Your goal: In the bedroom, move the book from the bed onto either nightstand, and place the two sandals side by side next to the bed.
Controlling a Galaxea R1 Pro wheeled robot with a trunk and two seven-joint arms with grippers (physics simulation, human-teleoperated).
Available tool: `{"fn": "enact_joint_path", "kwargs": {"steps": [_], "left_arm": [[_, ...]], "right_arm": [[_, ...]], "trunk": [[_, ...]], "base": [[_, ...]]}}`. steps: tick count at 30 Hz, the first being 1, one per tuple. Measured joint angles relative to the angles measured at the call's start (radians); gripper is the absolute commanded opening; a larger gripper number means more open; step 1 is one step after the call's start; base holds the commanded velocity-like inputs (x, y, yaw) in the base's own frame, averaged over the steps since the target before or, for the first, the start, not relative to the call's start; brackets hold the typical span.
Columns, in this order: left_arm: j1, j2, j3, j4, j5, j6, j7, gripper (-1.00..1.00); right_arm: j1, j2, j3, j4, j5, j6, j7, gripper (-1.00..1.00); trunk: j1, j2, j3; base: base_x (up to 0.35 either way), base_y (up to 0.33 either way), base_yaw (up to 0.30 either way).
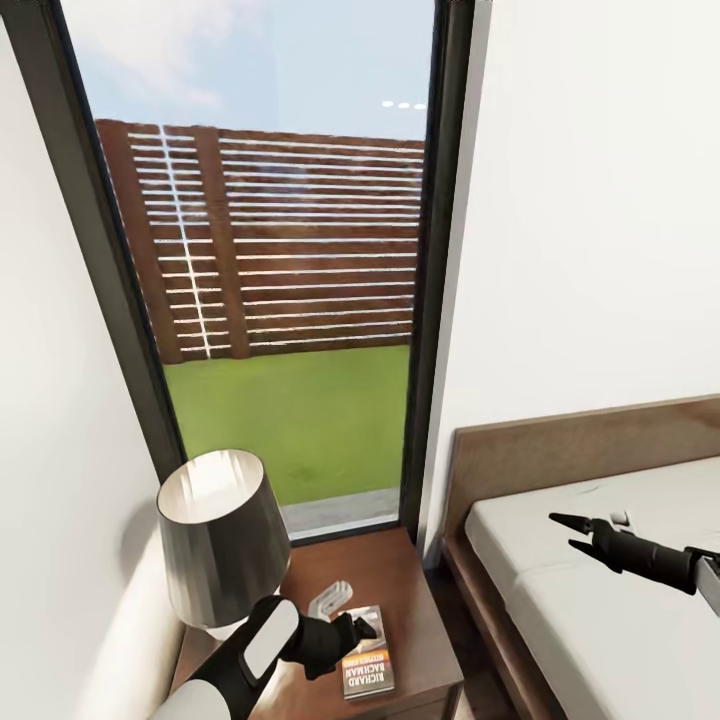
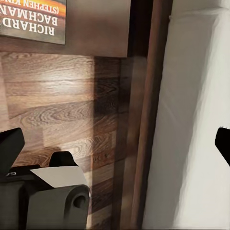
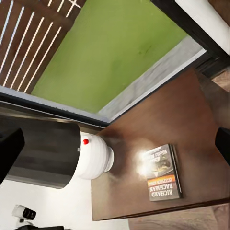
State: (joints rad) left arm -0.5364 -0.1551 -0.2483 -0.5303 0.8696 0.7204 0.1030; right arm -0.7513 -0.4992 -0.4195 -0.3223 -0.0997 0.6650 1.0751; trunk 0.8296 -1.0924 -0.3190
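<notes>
One book lies flat on my nightstand, near its front edge on the bed side, cover up with the orange band and white lettering readable; in my right wrist view the same book sits toward a corner of the dark top, well apart from the lamp's white base. My left gripper hovers just over the back end of the book, and its fingers look parted, with nothing clamped between them; I cannot tell whether a fingertip touches the cover. From the left wrist camera I see a corner of the book on the nightstand's edge, the wood-plank floor below, and the bed frame beside the pale mattress. My right gripper hangs above the bed near the headboard, its two dark fingers spread open and empty. A lamp with a dark shade stands at the nightstand's back corner by the window
</notes>
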Motion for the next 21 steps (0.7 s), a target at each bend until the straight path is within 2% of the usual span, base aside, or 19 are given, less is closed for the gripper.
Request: {"fn": "enact_joint_path", "kwargs": {"steps": [12, 21], "left_arm": [[0.000, 0.000, -0.044, 0.003, -0.001, 0.000, -0.001, 1.00], [0.000, 0.001, -0.058, 0.003, -0.001, 0.000, 0.000, 1.00]], "right_arm": [[0.000, 0.002, -0.001, 0.007, 0.001, -0.020, 0.026, 1.00], [0.000, 0.005, -0.003, 0.030, 0.006, -0.026, 0.038, 1.00]], "trunk": [[-0.046, 0.084, 0.038], [-0.081, 0.147, 0.066]], "base": [[0.000, 0.000, 0.000], [0.000, 0.000, 0.000]]}}
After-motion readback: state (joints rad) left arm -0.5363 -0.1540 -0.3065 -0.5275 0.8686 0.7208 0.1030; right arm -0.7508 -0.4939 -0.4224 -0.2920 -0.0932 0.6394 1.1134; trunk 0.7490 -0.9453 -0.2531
